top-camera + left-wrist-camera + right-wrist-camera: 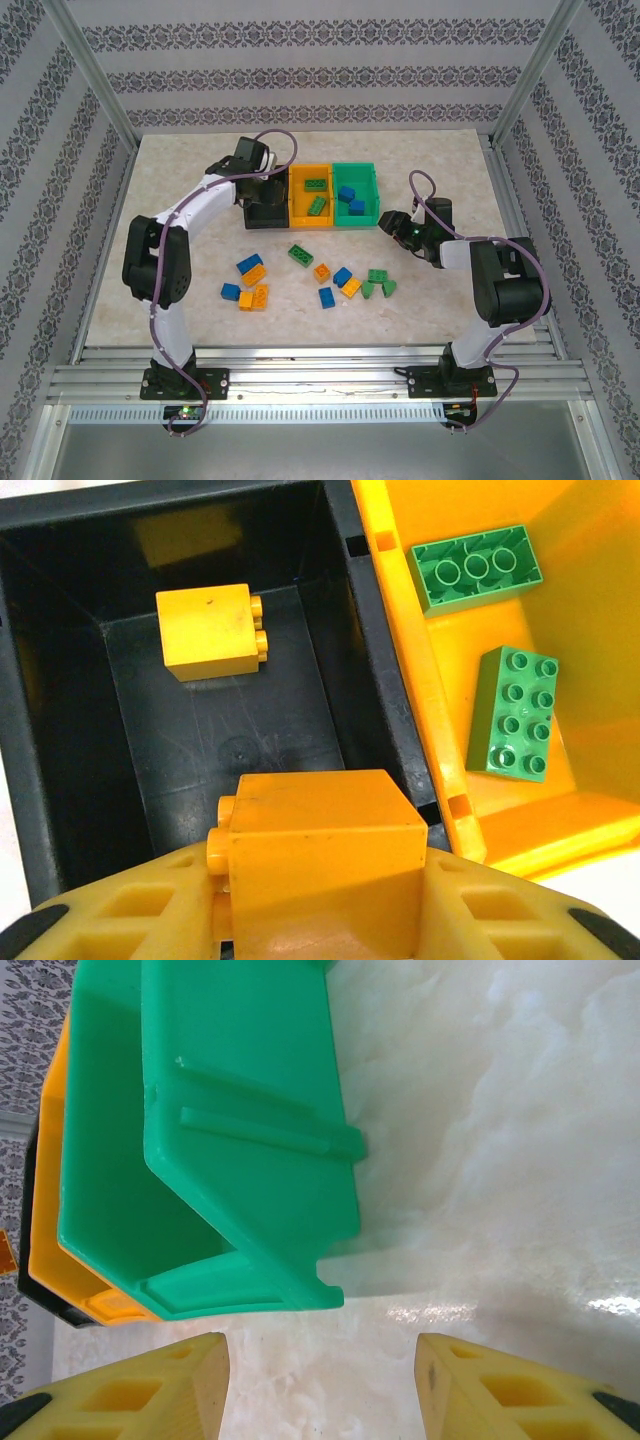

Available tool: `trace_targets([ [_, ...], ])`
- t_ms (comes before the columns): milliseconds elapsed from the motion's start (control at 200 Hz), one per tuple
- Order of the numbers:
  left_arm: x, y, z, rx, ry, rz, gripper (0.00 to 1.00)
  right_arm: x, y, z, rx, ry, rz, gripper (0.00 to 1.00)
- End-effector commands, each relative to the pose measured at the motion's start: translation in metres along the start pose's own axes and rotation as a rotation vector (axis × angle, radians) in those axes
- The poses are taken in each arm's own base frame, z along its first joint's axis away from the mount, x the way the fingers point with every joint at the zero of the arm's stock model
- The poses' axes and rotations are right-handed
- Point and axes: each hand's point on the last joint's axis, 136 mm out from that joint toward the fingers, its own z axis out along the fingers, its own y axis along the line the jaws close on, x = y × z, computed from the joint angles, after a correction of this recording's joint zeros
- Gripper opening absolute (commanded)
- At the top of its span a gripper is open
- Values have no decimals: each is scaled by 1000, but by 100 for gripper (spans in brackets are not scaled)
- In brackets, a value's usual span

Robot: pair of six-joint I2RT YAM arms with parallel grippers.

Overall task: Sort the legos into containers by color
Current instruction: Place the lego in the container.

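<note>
My left gripper (320, 890) is shut on a yellow-orange lego (315, 825) and hangs over the black bin (60, 730), where another yellow-orange lego (210, 630) lies. The orange bin (590, 680) beside it holds two green legos (475, 570) (513, 712). Seen from above, the green bin (371, 190) holds two blue legos (347, 193). My right gripper (320, 1390) is open over bare table, just right of the green bin's outer wall (240, 1110). Several blue, green and yellow-orange legos (322, 272) lie loose in front of the bins.
The three bins stand joined in a row at the back middle of the marble table (180, 180). The loose legos spread from a blue one (230, 292) on the left to green ones (378, 290) on the right. Metal frame posts (95, 80) edge the table.
</note>
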Motion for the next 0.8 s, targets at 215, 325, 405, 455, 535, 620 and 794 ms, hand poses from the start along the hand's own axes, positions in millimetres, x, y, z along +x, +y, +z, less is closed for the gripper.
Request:
trace_targets([
  [215,-3,6,-9,-14,0,18,59,0,9,-4,-22,-5,-18,53],
  [325,-3,3,-15,6,-31,16,60,1,8,-3,-24,1,-15,53],
  [405,-2,-6,-23,59,-64,9,60,1,8,-2,-19,0,-22,53],
  [455,-2,-10,-27,87,-95,-1,60,1,7,-1,-16,4,-18,53],
  [535,2,-13,-32,108,-128,-3,60,2,8,-1,-20,4,-19,53],
  [620,8,-12,-35,115,-151,-9,60,1,9,-1,-17,1,-27,53],
  [794,25,-14,-40,146,-191,-1,60,1,9,-2,-11,1,-35,53],
])
